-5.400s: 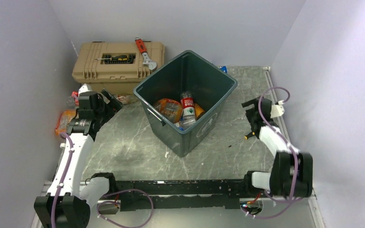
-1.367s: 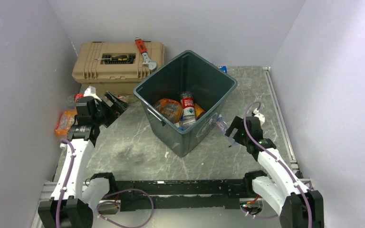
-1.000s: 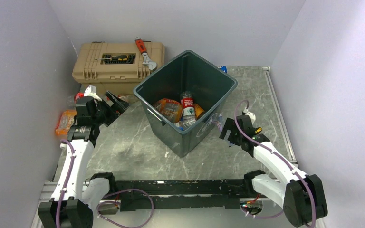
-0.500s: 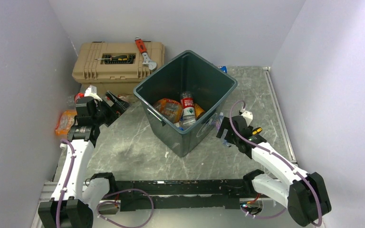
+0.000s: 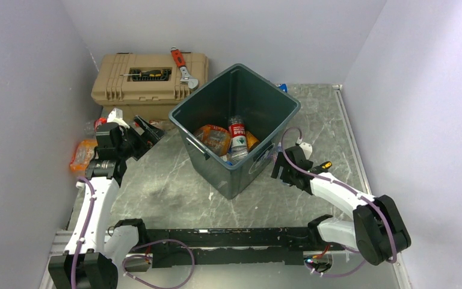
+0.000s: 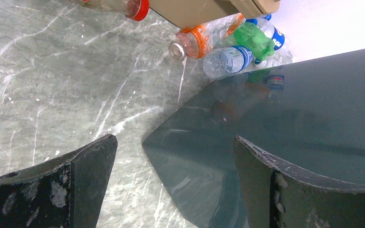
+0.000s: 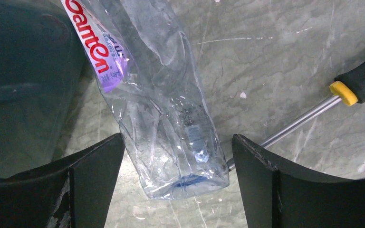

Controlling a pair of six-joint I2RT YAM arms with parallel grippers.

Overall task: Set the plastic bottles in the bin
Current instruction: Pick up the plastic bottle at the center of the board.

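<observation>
The right pincer [image 7: 177, 142] has swung in from the right side of the bench [image 5: 168, 180] to the bin [image 5: 234, 129], apparently straddling a crushed bottle [image 7: 166, 114].

Dark green-grey bin [image 5: 248, 96]; clear bottle [image 7: 171, 118], white-purple label [image 7: 100, 53]; grey white-veined table [image 5: 168, 180].

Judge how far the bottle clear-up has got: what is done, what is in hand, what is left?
Done: several bottles lie inside the bin. In hand: the right pincer is open astride a crushed bottle on the table beside the bin, not gripping it. Left: a cluster of bottles by the toolbox, plus an orange one at the left wall; the left pincer is open and empty.
</observation>
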